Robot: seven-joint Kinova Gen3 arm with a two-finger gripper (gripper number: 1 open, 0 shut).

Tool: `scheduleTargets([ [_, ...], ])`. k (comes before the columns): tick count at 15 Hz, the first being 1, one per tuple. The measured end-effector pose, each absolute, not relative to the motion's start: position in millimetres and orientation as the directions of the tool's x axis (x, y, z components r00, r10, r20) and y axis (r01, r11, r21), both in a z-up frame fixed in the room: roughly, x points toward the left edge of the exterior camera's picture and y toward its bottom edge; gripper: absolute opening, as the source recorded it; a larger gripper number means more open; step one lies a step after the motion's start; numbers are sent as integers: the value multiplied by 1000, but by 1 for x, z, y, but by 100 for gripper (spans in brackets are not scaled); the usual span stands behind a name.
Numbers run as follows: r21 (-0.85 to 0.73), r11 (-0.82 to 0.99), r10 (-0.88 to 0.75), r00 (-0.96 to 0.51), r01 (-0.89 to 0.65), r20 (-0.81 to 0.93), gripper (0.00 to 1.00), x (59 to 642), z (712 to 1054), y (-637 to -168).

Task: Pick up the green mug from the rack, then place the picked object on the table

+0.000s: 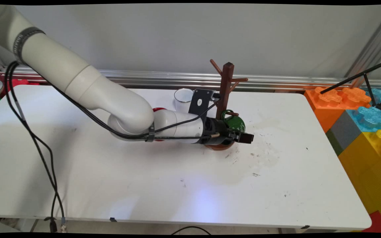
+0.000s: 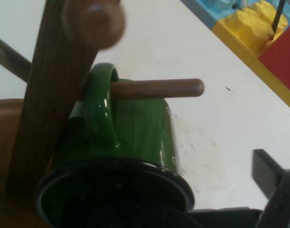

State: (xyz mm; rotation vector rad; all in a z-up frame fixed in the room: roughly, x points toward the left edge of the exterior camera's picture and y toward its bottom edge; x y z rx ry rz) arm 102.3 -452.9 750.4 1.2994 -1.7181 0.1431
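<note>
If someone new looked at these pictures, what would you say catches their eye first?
Probably the green mug hanging by its handle on a low peg of the brown mug tree at the table's far middle, with the gripper right beside it. Next, the bright toy blocks stacked off the table's right edge, and a white cup behind the arm.

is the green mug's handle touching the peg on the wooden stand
Touching. The hand view shows the green mug's handle looped over the peg of the wooden stand, hanging from it with no gap.
</note>
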Motion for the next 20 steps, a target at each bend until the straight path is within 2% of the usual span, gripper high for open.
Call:
scheduleTargets([
  [1,419,431,-686,11,-799,727,0,102,748,-454],
  [12,405,416,-619,73,-814,782,0,109,739,-464],
  [20,416,433,-596,92,-800,798,0,114,752,-450],
])
